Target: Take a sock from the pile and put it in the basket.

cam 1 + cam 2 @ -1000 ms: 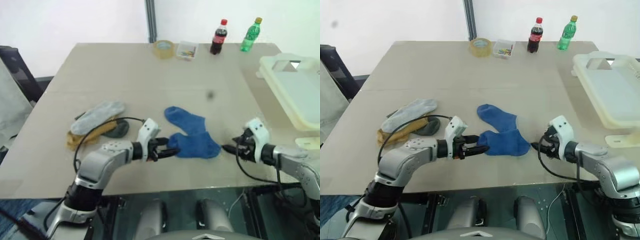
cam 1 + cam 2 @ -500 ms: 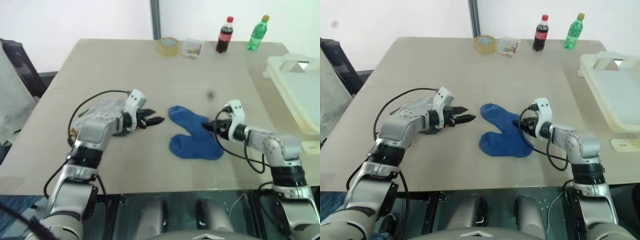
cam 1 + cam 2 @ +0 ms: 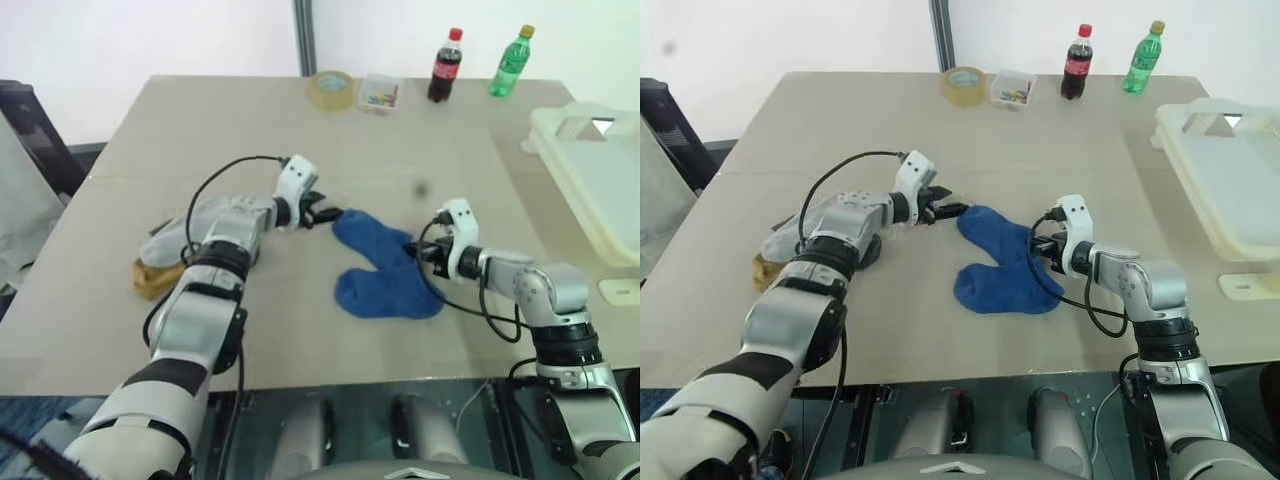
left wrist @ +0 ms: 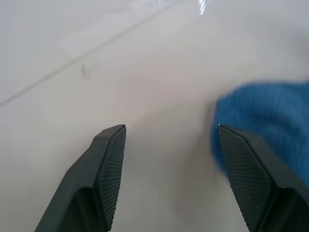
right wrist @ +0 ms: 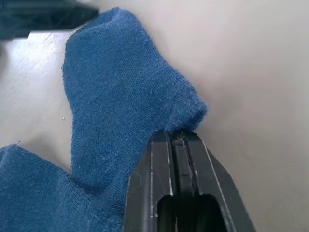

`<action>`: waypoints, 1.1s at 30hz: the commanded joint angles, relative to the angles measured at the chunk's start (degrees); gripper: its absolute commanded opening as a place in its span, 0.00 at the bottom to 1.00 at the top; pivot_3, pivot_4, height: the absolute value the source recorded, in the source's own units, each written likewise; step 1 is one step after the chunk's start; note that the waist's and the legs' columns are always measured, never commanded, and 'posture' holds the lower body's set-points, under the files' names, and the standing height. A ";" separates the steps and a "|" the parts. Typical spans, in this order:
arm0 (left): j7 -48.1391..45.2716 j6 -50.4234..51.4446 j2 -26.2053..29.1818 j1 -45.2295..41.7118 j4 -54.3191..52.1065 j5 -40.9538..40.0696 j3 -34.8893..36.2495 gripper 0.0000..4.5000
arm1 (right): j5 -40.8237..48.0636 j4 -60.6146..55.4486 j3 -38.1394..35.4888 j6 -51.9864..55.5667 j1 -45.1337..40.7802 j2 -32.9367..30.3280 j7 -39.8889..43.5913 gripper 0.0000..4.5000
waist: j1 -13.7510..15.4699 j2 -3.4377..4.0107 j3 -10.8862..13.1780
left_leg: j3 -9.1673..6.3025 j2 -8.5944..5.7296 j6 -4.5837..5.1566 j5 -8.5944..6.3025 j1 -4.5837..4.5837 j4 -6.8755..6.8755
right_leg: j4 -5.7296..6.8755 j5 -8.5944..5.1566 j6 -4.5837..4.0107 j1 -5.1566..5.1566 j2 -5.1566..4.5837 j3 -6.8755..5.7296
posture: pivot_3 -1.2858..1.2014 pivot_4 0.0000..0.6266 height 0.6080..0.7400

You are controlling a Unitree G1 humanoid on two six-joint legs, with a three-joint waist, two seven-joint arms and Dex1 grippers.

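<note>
Right gripper (image 5: 177,137) pinched the edge of the sock (image 3: 385,270) — fingers pressed together on the fabric. Left gripper (image 4: 171,133) stood spread, one finger just beside the sock's far end.

I see the sock (image 3: 385,270), bright royal blue and thick-knit, lying flat on the table near its middle, bent so its 2 lobes spread apart, 1 toward the far side, 1 toward me. Its right edge is bunched up into a small fold. The pile (image 3: 185,245) sits to its left, apart from it: a pale grey sock over a mustard-yellow one and a dark one. The basket (image 3: 590,175), cream-white with a handle hole, stands at the table's right edge, well apart.
</note>
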 commanded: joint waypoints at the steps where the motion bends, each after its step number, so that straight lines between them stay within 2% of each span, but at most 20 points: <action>1: -2.95 -0.36 -1.01 -3.33 1.89 -1.06 3.02 0.71 | -1.22 -0.41 0.59 -1.31 -0.37 -0.42 0.76 0.01 | -0.11 0.00 0.00 | 0.00 0.00 0.00 0.00 0.00 -0.01 | 0.00 0.00 0.00 0.00 0.00 -0.02 | 0.52 0.24 1.00; 5: -7.36 4.24 -2.12 -4.48 2.64 -2.38 5.25 0.71 | -2.40 0.38 1.10 -2.49 -0.41 -0.63 1.41 0.01 | -0.20 0.00 0.00 | 0.01 0.01 0.00 0.00 -0.02 -0.02 | 0.02 0.00 0.01 -0.02 0.01 -0.06 | 0.52 0.24 1.00; 7: -8.76 4.80 -2.00 -3.80 2.63 -0.19 3.54 0.71 | -2.90 0.49 1.32 -2.93 -0.41 -0.63 1.81 0.01 | -0.23 0.00 0.00 | -0.01 0.01 0.00 0.00 -0.01 -0.02 | 0.03 0.00 0.01 -0.02 0.01 -0.06 | 0.52 0.24 1.00; 14: -5.22 -0.20 -1.18 -1.46 4.14 8.38 -1.94 0.71 | -3.93 0.60 1.54 -3.74 -0.26 -0.74 2.70 0.01 | -0.19 0.01 -0.01 | -0.06 0.01 0.00 0.00 0.02 -0.01 | 0.09 0.00 0.01 0.00 0.01 -0.05 | 0.52 0.24 1.00; 17: -4.93 -1.87 -0.99 -0.91 4.41 10.23 -2.99 0.52 | -4.34 0.83 1.48 -3.95 -0.43 -0.82 3.00 0.00 | -0.23 0.01 -0.01 | -0.05 0.01 0.00 0.00 0.07 0.00 | 0.11 0.01 0.01 0.02 0.01 -0.04 | 0.52 0.24 1.00; 21: -3.96 -3.33 -0.81 -0.26 4.48 11.55 -3.36 0.11 | -4.81 0.66 1.41 -4.03 -0.31 -0.66 3.19 0.00 | -0.21 0.01 -0.02 | -0.06 0.02 -0.01 0.01 0.10 0.01 | 0.19 0.01 0.01 0.01 0.01 -0.02 | 0.52 0.24 1.00; 22: -3.50 -3.50 -0.79 -0.14 4.46 11.50 -3.16 0.03 | -4.91 0.58 1.44 -4.07 -0.26 -0.63 3.21 0.00 | -0.21 0.01 -0.02 | -0.05 0.02 -0.01 0.01 0.11 0.03 | 0.22 0.01 0.01 0.01 0.01 -0.02 | 0.52 0.24 1.00; 27: -2.97 -1.23 -1.53 0.76 2.10 7.54 0.80 0.03 | -5.53 0.18 1.22 -5.40 -0.33 -0.07 2.88 0.00 | -0.29 0.01 -0.02 | -0.09 0.03 -0.04 0.03 0.26 0.09 | 0.46 0.00 0.01 0.01 0.00 0.06 | 0.52 0.24 1.00; 33: -5.58 10.64 -1.60 7.15 -14.51 0.39 5.52 0.03 | -7.33 1.84 -0.40 -10.06 -4.60 2.35 0.06 0.00 | -0.42 0.01 -0.01 | -0.06 0.03 -0.08 0.05 0.22 0.10 | 0.68 0.00 0.01 -0.14 0.00 0.14 | 0.52 0.24 1.00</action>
